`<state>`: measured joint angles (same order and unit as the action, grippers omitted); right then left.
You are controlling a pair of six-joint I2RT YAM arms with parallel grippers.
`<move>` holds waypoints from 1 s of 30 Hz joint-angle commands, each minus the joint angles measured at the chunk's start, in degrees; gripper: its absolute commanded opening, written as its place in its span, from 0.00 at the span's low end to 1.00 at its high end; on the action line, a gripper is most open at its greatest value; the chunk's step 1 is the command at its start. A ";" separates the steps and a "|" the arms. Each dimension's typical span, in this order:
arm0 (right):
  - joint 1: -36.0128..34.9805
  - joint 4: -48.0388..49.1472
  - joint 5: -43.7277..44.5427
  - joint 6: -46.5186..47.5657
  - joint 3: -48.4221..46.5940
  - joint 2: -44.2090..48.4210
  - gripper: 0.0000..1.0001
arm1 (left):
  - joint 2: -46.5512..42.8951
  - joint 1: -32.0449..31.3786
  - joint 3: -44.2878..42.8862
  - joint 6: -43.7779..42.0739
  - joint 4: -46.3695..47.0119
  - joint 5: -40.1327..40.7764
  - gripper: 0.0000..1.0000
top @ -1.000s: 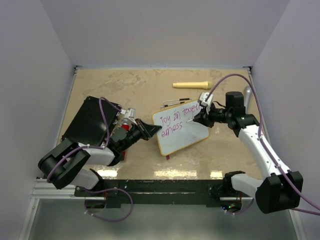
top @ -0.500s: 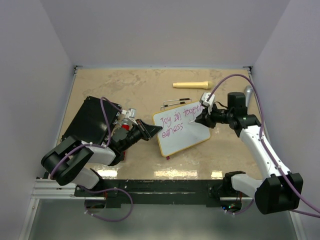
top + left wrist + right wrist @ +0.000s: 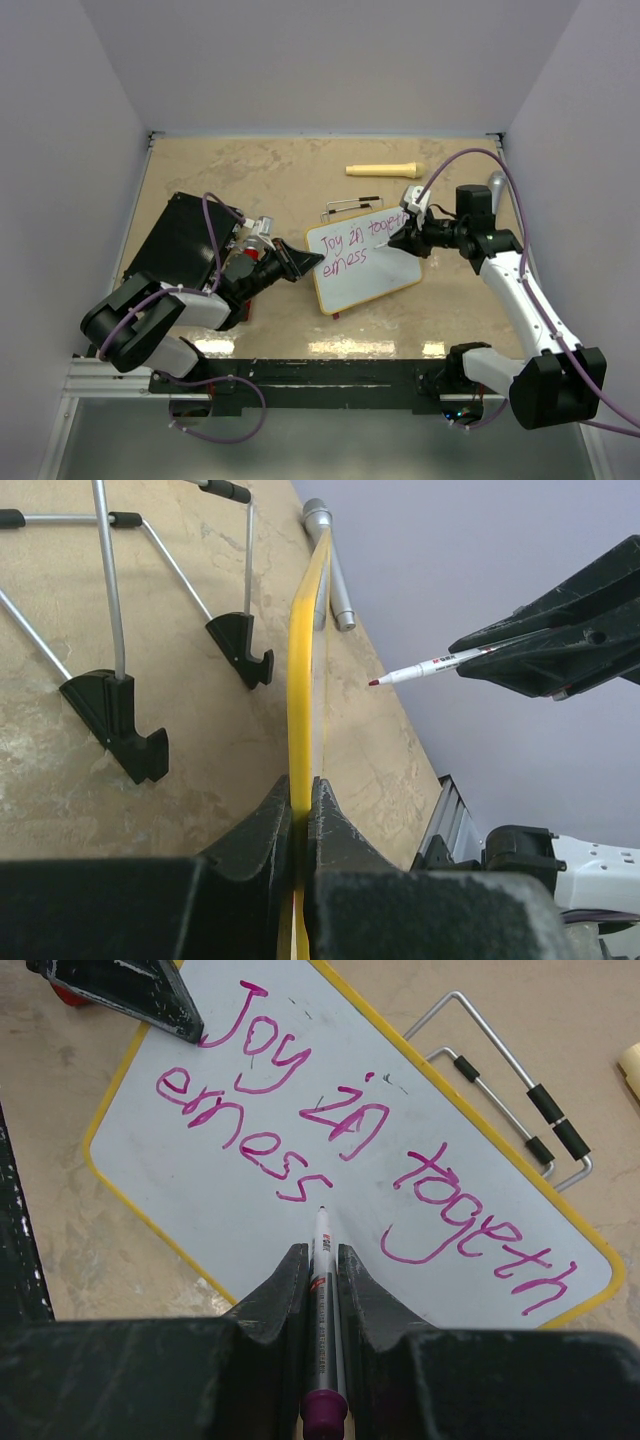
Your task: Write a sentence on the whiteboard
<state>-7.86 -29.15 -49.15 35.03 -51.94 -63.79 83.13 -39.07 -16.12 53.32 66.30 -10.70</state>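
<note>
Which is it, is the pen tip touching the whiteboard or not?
Apart. The left wrist view sees the whiteboard edge-on, and a clear gap separates it from the pen tip.

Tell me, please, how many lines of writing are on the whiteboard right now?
2. The upper line, "Joy in togeth", runs across the whiteboard; the lower line, "erness", sits beneath its start, ending by the marker tip.

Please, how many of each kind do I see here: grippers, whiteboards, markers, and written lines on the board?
grippers: 2, left gripper and right gripper
whiteboard: 1
marker: 1
lines of the sentence: 2
Total: 6
</note>
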 commanded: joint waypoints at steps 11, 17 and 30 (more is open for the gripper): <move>0.21 5.94 1.42 -2.42 2.81 0.34 0.00 | -1.83 -0.04 -1.90 -1.46 3.39 1.47 0.00; 0.12 7.87 1.60 -2.95 4.22 1.21 0.00 | -2.10 -0.31 -1.55 -1.38 3.48 2.00 0.00; 0.04 6.12 5.11 -1.54 3.34 -0.20 0.00 | -1.75 -0.75 -0.84 0.03 5.68 2.44 0.00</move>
<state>-7.86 -23.66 -45.93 32.99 -47.99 -63.77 82.85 -39.46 -16.29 53.36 65.58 -9.54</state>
